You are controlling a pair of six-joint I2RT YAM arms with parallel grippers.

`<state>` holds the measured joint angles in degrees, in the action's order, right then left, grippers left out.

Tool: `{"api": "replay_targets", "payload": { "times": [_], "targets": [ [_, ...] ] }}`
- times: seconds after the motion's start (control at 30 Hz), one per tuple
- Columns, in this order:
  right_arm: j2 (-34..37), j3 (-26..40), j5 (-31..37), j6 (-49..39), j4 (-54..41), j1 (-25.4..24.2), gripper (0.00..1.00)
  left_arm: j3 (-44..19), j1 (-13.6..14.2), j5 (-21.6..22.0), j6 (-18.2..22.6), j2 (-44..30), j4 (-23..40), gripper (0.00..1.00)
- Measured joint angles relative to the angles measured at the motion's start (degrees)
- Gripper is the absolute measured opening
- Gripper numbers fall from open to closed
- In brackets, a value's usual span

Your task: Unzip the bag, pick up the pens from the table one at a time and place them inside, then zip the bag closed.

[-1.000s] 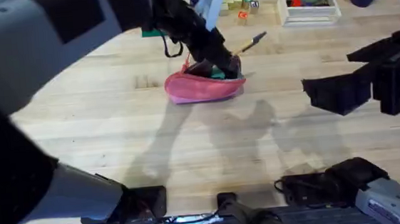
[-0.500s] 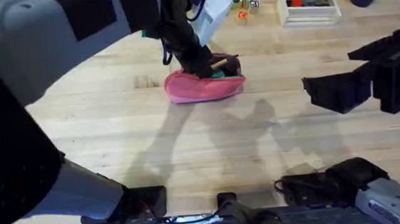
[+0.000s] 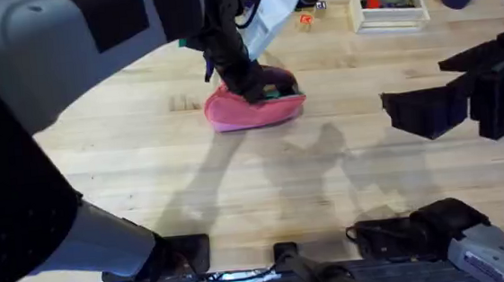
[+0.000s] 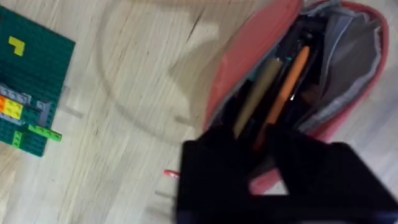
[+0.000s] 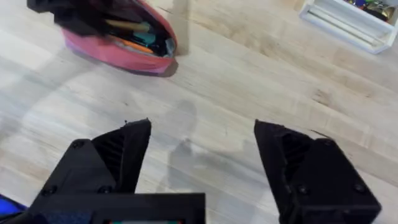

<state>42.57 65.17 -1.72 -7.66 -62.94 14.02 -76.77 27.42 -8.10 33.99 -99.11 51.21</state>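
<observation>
bag [image 3: 251, 110] unzipped | pens [image 4: 280, 93] inside | left gripper [image 4: 264, 163] apparently touching them

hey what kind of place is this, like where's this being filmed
Probably a robotics lab workbench rather than a home or office. Two robot arms work over a wooden plank table, the left gripper at an open pink bag, with a green brick baseplate and a white box lying about like test props.

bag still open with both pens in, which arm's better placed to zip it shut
Left, probably. Its end effector is right at the open bag, over the two pens. The right end effector hangs open above bare table, well away from it.
</observation>
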Motion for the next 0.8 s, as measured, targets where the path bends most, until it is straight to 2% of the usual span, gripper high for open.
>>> {"api": "replay_targets", "payload": {
  "times": [0.1, 0.17, 0.8],
  "targets": [
    [0.00, 0.00, 0.00, 0.00, 0.00, 0.00, 0.996, 0.00, -0.02, 0.69, 0.02, 0.00, 0.35, 0.860],
    [0.00, 0.00, 0.00, 0.00, 0.00, 0.00, 0.996, 0.00, -0.06, 1.07, -0.14, 0.00, 0.47, 0.934],
    [0.00, 0.00, -0.02, 0.00, 0.00, 0.00, 0.996, 0.00, -0.07, 1.55, -0.10, 0.52, 0.25, 0.948]
  ]
}}
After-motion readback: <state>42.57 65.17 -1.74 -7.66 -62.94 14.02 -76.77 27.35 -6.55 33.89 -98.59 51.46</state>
